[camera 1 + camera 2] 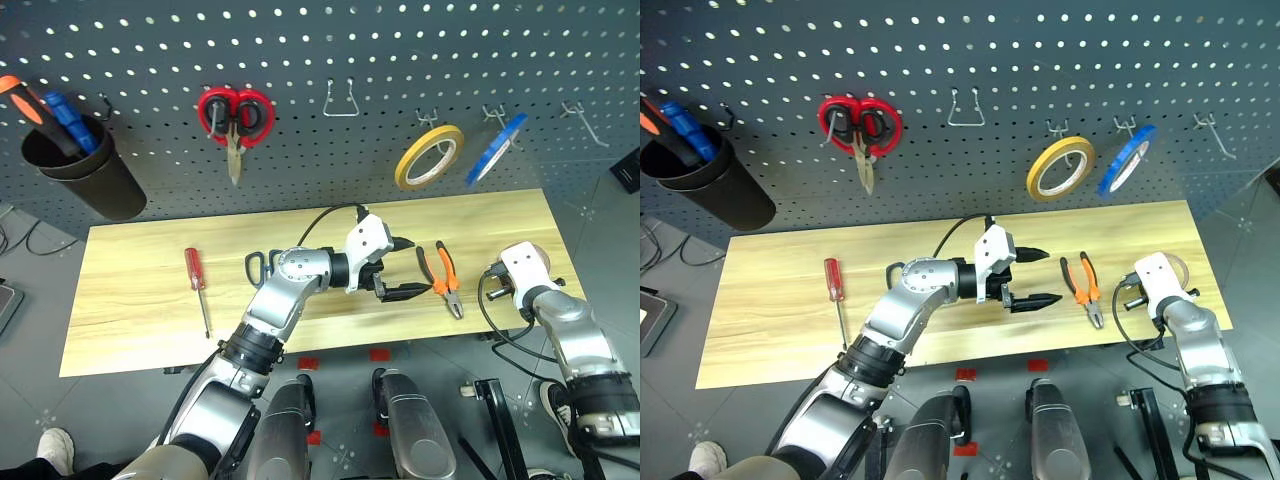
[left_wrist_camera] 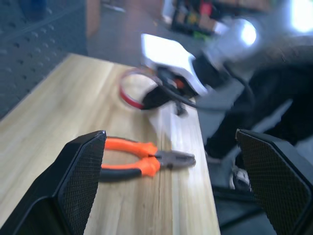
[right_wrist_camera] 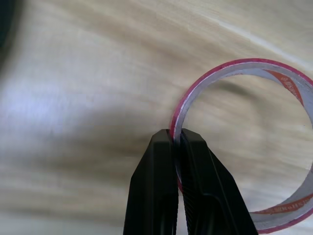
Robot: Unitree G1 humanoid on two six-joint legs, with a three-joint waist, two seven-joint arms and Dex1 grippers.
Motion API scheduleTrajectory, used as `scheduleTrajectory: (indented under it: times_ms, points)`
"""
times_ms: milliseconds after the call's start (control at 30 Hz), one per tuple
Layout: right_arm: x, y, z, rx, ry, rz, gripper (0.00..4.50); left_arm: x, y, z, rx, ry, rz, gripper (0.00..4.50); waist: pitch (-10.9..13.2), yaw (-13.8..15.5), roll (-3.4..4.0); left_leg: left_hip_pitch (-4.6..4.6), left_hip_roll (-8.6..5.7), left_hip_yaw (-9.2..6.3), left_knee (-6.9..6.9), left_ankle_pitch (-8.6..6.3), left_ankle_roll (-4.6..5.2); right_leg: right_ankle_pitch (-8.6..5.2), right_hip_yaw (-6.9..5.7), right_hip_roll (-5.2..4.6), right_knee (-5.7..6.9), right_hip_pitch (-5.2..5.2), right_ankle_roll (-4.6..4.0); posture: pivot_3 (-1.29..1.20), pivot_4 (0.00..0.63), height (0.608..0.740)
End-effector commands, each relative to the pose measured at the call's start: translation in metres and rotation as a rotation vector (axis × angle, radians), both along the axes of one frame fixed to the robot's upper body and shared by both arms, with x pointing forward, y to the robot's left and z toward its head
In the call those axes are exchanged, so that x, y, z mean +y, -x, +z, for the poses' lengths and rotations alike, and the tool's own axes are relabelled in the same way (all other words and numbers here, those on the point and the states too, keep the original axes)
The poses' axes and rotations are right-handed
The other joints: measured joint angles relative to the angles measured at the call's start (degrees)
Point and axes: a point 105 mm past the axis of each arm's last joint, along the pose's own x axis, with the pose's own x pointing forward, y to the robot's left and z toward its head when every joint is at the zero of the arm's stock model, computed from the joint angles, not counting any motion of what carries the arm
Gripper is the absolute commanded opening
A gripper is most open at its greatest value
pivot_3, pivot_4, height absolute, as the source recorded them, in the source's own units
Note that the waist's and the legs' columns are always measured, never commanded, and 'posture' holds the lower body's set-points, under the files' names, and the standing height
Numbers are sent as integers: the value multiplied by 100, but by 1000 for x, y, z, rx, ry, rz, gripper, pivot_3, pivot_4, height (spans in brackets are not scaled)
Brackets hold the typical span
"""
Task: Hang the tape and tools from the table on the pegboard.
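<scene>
The right gripper (image 3: 178,142) is clamped on the rim of the red tape (image 3: 274,142) near the right end of the table (image 1: 140,300) — one finger inside the ring, one outside, the thin wall pinched between them. The roll's inner face carries printed lettering, too small and curved to read. In the head views the roll (image 1: 535,256) peeps out from behind the white wrist housing, close to the table's right edge.

The left gripper (image 1: 397,267) reaches across the middle of the table with its two black fingers spread wide and nothing between them, pointing toward the table's right end. Just beyond its tips lie the pliers (image 1: 441,278), orange-and-black handles toward the back edge, steel nose toward the front edge. The dark-handled scissors (image 1: 260,266) lie partly hidden under the left forearm, with a finger loop showing. The red-handled screwdriver (image 1: 197,285) lies toward the left end of the table, handle to the back, shaft pointing at the front edge.

Behind the table stands the pegboard (image 1: 400,50). On it hang red-handled scissors (image 1: 235,120), a yellow tape roll (image 1: 428,157) and a blue tape roll (image 1: 496,148) — with a dark cup (image 1: 85,165) of orange and blue screwdrivers at the far left. An empty wire hook (image 1: 340,100) hangs between the red scissors and the yellow roll.
</scene>
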Motion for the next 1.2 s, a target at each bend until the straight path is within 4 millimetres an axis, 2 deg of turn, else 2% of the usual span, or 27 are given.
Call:
scheduleTrajectory:
  times_ms: [33, 133, 233, 367, 467, 567, 833, 967, 1100, 1200]
  points:
    - [11, 9, 42, -240, 131, 64, 16, 9, 17, 15, -13, 60, 26, 4500, -16, -34, 6, 1, 2, -2, -1, 2, -3, 0, -2, 0, 4, 0, 0, -281, 295, 740]
    - [21, 18, 54, -365, 206, 92, 16, 20, 27, 18, 7, 77, 67, 4500, -136, -62, 22, -2, 3, -9, -5, 18, -30, 0, -3, 3, 25, -15, 0, -286, 249, 740]
    - [25, 19, 62, -451, 250, 88, 16, 26, 30, 23, 17, 92, 104, 4500, -309, -80, 29, -3, 2, -7, -8, 20, -35, 0, 0, 8, 26, -19, 0, -292, 225, 740]
    - [26, 7, 85, -605, 308, 74, 16, 32, 14, 38, -18, 138, 198, 4500, -525, -86, 26, -5, -8, -3, -7, 19, -33, -1, 3, 9, 13, -12, 1, -292, 182, 740]
    - [19, -5, 100, -685, 321, 48, 16, 29, 4, 51, -38, 171, 225, 4500, -637, -75, 20, -7, -12, -3, -6, 20, -32, 0, 1, 15, 13, -12, 1, -288, 169, 740]
    - [13, -16, 110, -733, 279, 31, 16, 24, -4, 54, -49, 177, 227, 4500, -711, -77, 21, -11, -12, 0, -9, 18, -29, 0, 0, 19, 3, -11, 0, -277, 157, 740]
    - [-8, -47, 114, -697, 223, -8, 16, 1, -16, 63, -96, 185, 176, 4500, -781, -117, 33, -12, -10, 11, -9, 18, -25, 0, 3, 23, 4, -11, 0, -260, 144, 740]
    - [0, -61, 111, -663, 43, 36, 16, -4, -14, 65, -104, 187, 152, 4500, -809, -190, 48, -12, -8, 15, -11, 18, -25, 0, 2, 25, 1, -11, 0, -259, 142, 740]
    - [7, -66, 111, -642, -49, 85, 16, -5, -12, 65, -106, 185, 143, 4500, -813, -275, 52, -12, -8, 13, -11, 18, -25, 0, 1, 25, 11, -10, 0, -255, 143, 740]
    - [8, -67, 106, -620, -77, 92, 807, -4, -11, 64, -106, 183, 141, 4500, -815, -289, 53, -12, -8, 12, -10, 18, -25, 0, 1, 25, 23, -10, 0, -250, 145, 740]
